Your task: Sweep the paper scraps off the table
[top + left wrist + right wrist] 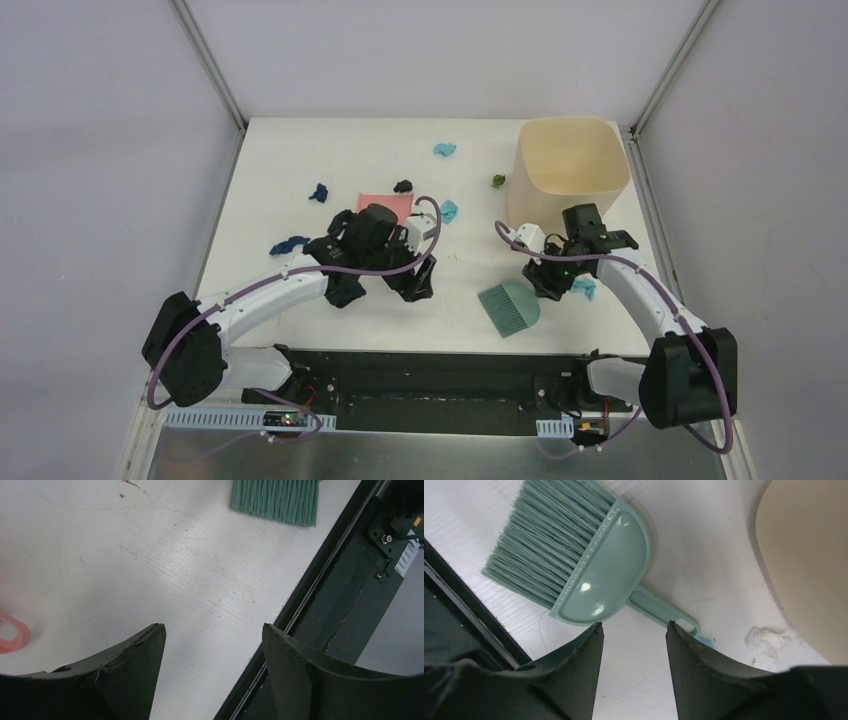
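The table [300, 160] is broad, and the paper scraps [445, 150] lie scattered over the upper half of the top view, from dark blue ones at the left to an olive one beside the beige bin [570, 165]. The risk, as I judge it, is that the teal brush [594, 565] lies flat with its thin handle [659, 611] low on the board, so my right claw [634, 626] could skid it aside or pinch only the tip. That claw is about half open, its fingers flanking the handle and gripping nothing. My left claw [214, 626] gapes wide and empty above bare table.
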`<move>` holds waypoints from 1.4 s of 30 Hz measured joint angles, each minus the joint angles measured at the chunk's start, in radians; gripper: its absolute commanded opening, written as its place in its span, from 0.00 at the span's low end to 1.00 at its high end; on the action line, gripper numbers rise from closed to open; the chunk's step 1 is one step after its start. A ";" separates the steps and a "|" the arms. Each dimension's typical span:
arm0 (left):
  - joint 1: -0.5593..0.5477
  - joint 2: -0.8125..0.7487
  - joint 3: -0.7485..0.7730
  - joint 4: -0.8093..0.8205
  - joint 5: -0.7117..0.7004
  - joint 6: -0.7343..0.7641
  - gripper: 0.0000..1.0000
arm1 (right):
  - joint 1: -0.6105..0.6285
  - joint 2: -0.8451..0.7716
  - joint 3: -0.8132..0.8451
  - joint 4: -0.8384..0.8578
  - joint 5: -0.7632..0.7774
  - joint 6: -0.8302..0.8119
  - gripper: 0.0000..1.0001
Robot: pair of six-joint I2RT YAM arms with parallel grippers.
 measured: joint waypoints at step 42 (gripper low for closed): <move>0.002 0.048 0.037 0.002 0.051 -0.059 0.88 | 0.247 0.155 -0.041 0.080 0.145 -0.356 0.00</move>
